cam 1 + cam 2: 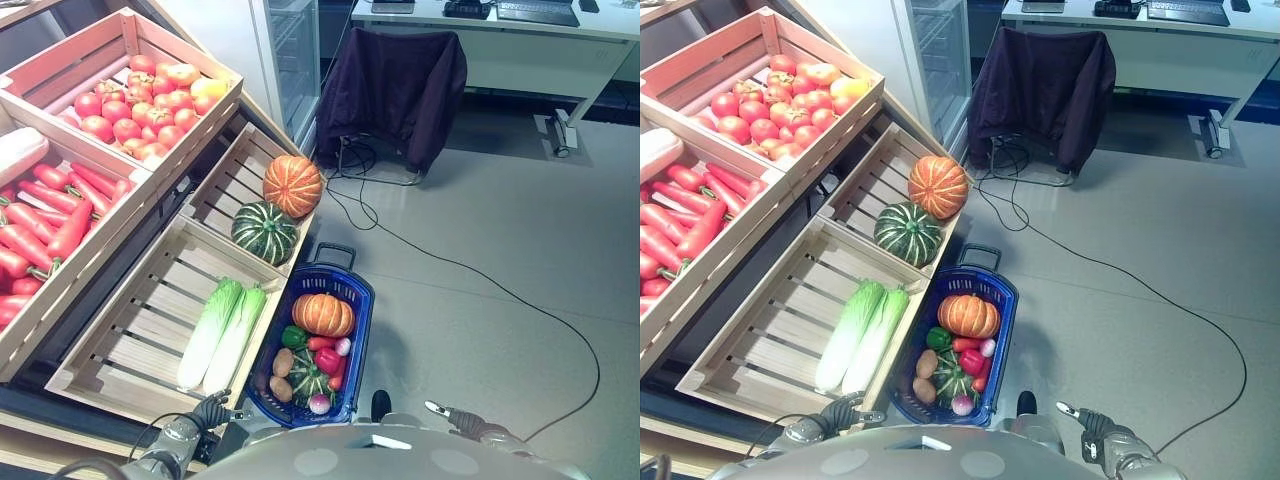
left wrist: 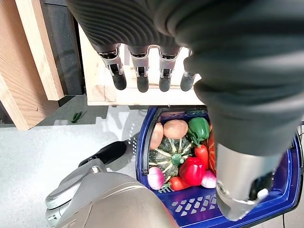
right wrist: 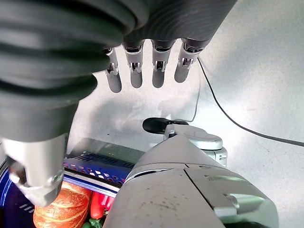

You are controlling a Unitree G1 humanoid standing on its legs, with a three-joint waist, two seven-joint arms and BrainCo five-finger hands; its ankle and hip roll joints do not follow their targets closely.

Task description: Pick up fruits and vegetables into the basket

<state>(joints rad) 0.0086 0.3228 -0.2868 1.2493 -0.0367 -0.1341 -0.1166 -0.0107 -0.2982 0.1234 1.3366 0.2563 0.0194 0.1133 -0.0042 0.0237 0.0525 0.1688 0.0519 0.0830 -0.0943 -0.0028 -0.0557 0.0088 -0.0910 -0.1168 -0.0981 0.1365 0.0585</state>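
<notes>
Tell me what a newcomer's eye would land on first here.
Probably the blue plastic basket on the grey floor, already holding an orange pumpkin and mixed vegetables. Next, the orange ribbed pumpkin and dark green striped squash in the wooden crate just beyond it. Both hands, left hand and right hand, hang open, holding nothing.

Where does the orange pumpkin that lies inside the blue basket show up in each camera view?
Left eye view: orange ribbed pumpkin at the far end of the blue plastic basket, lower centre.
Right eye view: same spot, lower centre.
Left wrist view: not identifiable; the left hand covers that end.
Right wrist view: bottom left corner, beneath the right hand.
Shared landmark: the basket.
</notes>
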